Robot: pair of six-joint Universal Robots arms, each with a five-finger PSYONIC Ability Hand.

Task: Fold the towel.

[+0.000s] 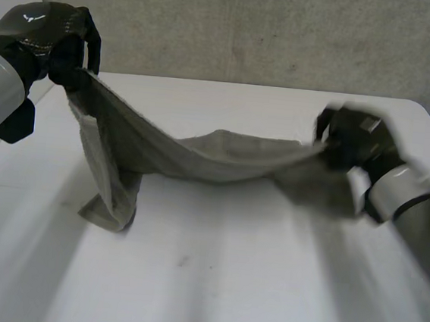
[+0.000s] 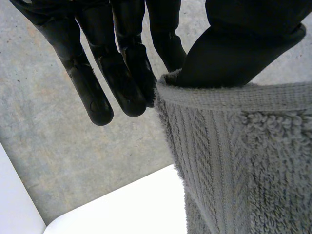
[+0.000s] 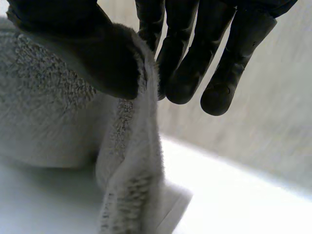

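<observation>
A grey towel (image 1: 200, 156) hangs stretched between my two hands above the white table (image 1: 211, 282), sagging in the middle, with one end drooping down to the table at the left. My left hand (image 1: 59, 36) is raised at the far left and pinches the towel's (image 2: 234, 161) hemmed top edge between thumb (image 2: 239, 48) and fingers (image 2: 126, 73). My right hand (image 1: 350, 140) is lower, at the right, and pinches the towel's (image 3: 131, 185) other end between thumb (image 3: 83, 48) and fingers (image 3: 195, 63).
A grey wall (image 1: 273, 30) runs behind the table's far edge. The table's front and middle are bare white surface. A drooping flap of towel rests on the table at the left (image 1: 107, 211).
</observation>
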